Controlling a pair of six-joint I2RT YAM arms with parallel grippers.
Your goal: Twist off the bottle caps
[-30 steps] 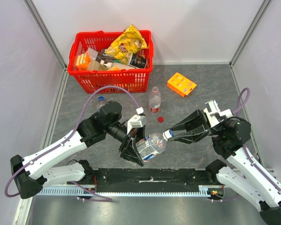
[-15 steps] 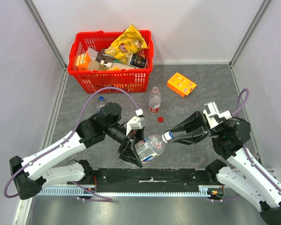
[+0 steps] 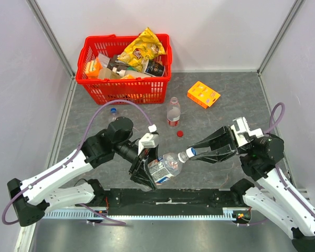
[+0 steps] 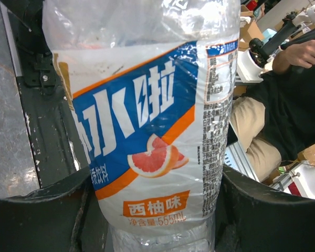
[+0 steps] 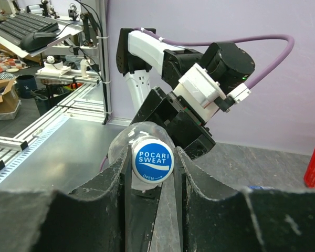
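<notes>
My left gripper (image 3: 148, 171) is shut on the body of the blue-labelled bottle (image 3: 165, 165) and holds it tilted above the table near the front edge. The left wrist view shows the blue, white and orange label (image 4: 152, 147) filling the gap between the fingers (image 4: 37, 215). The bottle's blue cap (image 3: 191, 153) points right. My right gripper (image 3: 196, 153) is closed around it; in the right wrist view the cap (image 5: 153, 159) sits between both fingers (image 5: 107, 184). A red-labelled bottle (image 3: 172, 112) stands uncapped mid-table, with a red cap (image 3: 180, 133) lying just in front of it.
A red basket (image 3: 94, 86) full of snack packs stands at the back left. An orange box (image 3: 203, 94) lies at the back right. A small blue cap (image 3: 113, 111) shows left of the standing bottle, just behind my left arm. Walls enclose the table.
My left gripper and the bottle have shifted slightly toward the front edge, and the bottle now lies flatter. The cap end and my right gripper have moved a little to the right.
</notes>
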